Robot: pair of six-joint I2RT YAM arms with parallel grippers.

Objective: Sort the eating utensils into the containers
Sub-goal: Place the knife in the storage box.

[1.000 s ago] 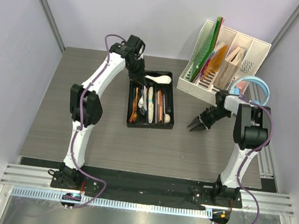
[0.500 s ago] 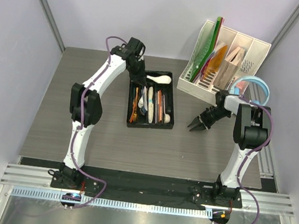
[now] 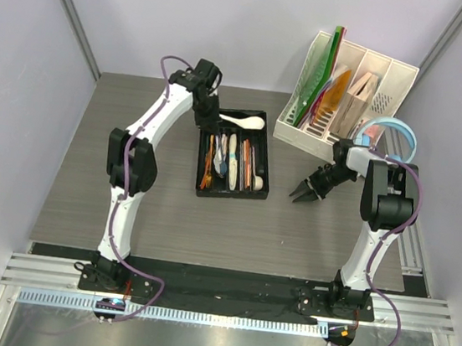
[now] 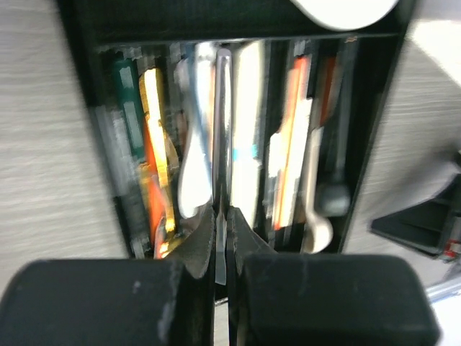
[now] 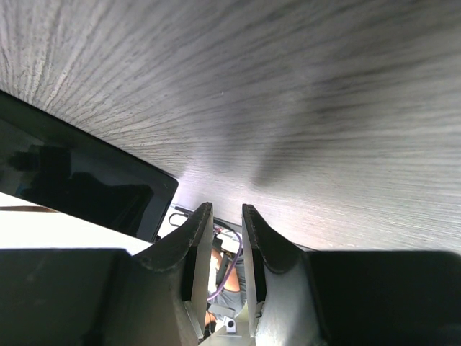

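You're clamping the left gripper (image 4: pixel 222 216) on a thin steel utensil (image 4: pixel 222 122) over the far end of the black tray (image 3: pixel 232 196) (tray contents blurring in wrist cam). Other utensils (image 3: pixel 230 160) are lying in its long compartments, white spoon (image 3: pixel 246 122) in the far section. Meanwhile your right gripper (image 3: pixel 300 195) is hovering right of the tray, fingers (image 5: pixel 198 231) slightly parted, nothing btwn.

- One black cutlery tray (image 3: pixel 267 177) on the single worktop (image 3: pixel 129 177).
- One white ceramic soup spoon (image 3: pixel 246 122) lying across the tray's far end.
- One slim steel utensil (image 4: pixel 222 108) pinched in the left gripper (image 4: pixel 222 216) over the tray.
- Other utensils (image 3: pixel 231 158) inside the tray overlap too much to count.
- One white file organiser (image 3: pixel 394 83), right of the tray.
- One pair of light-blue headphones (image 3: pixel 401 131), right of the tray.
- Two grippers: the left one and the right gripper (image 3: pixel 300 196).
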